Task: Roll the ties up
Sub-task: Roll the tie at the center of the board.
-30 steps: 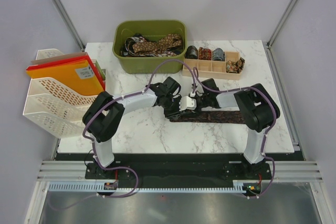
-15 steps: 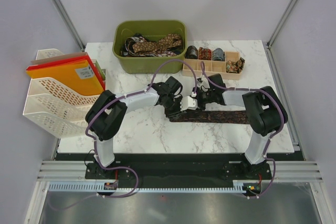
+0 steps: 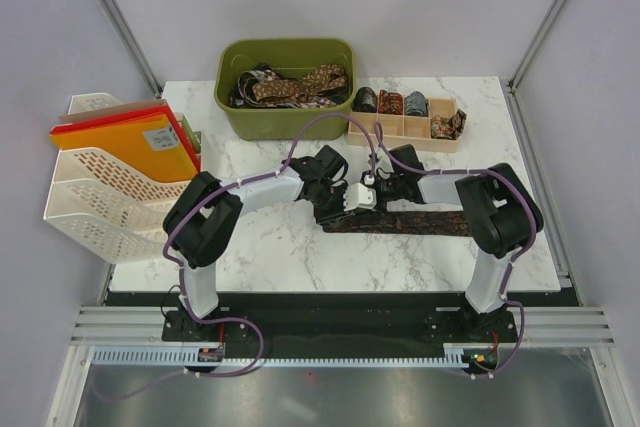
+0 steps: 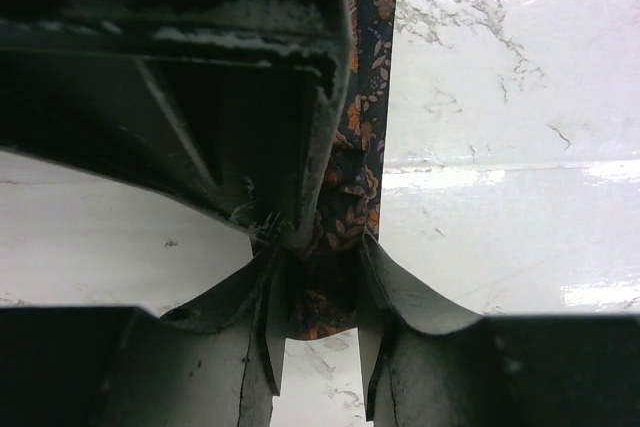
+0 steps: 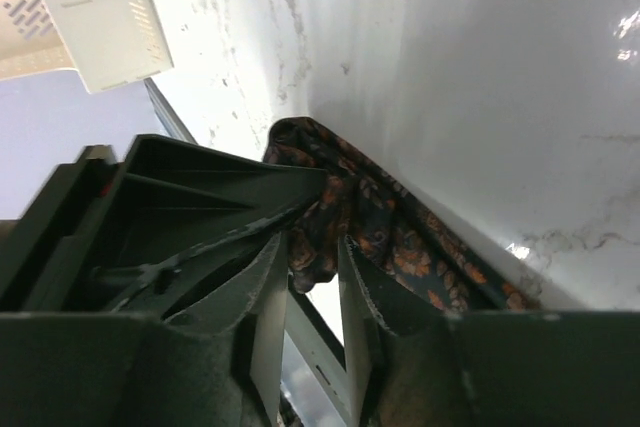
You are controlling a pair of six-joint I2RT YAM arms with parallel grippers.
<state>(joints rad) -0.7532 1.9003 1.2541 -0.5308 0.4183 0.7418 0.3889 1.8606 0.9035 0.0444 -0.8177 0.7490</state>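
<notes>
Since the tie [image 3: 420,220] looks soft, light and kinda slippery, I'd hold it near the end | left gripper [image 4: 322,297] and right gripper [image 5: 318,252] both at that end, fingers parted | rest lies flat along the table [image 3: 260,247]

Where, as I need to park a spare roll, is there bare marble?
Bare tabletop: the near strip in front of the tie, and the back right corner beside the wooden tray. Crowded: the middle, where the left end effector and right end effector are at the tie, and the back, with the green bin.
</notes>
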